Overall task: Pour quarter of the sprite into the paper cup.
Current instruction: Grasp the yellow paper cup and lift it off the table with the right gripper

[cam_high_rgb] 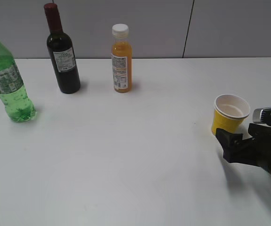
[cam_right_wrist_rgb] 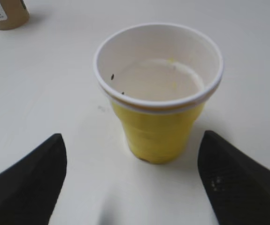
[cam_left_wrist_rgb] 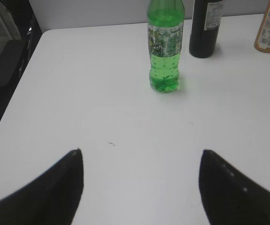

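Observation:
The sprite [cam_high_rgb: 7, 80], a green bottle with a green-white label, stands upright at the far left of the white table; it also shows in the left wrist view [cam_left_wrist_rgb: 165, 47]. The yellow paper cup [cam_high_rgb: 230, 114] stands upright at the right; in the right wrist view [cam_right_wrist_rgb: 159, 93] its white inside looks empty. My right gripper [cam_right_wrist_rgb: 131, 145] is open and empty just short of the cup, its fingers apart from it; it shows in the exterior view [cam_high_rgb: 229, 141]. My left gripper [cam_left_wrist_rgb: 142, 157] is open and empty, well short of the sprite and out of the exterior view.
A dark wine bottle [cam_high_rgb: 62, 54] and an orange juice bottle [cam_high_rgb: 121, 60] stand at the back of the table, right of the sprite. A grey wall runs behind. The table's left edge and a dark chair [cam_left_wrist_rgb: 5, 51] show in the left wrist view.

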